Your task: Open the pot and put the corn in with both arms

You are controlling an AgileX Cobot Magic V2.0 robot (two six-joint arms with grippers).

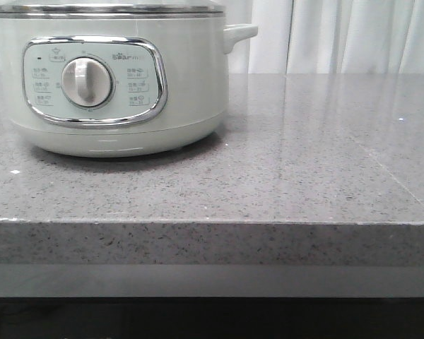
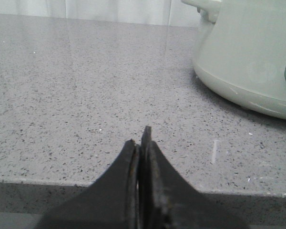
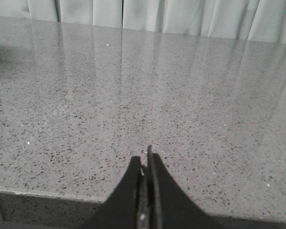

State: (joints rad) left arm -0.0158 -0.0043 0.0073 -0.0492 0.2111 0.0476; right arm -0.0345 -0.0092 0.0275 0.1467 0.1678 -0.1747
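Front camera sits low at the counter [image 1: 283, 176] edge (close to the pot [image 1: 113, 78]); both wrist cameras face forward across it.

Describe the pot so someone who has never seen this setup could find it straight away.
Start from the grey speckled counter in front of the white curtains. On its left part, in the front view, stands the pot, large, round and pale grey-green. It is the only appliance there: chrome-framed panel, round dial, small side handle, steel-rimmed lid on.

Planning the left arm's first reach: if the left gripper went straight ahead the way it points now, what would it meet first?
Probably nothing: the shut left gripper points over bare countertop toward the curtain. The pot sits off to one side, apparently clear.
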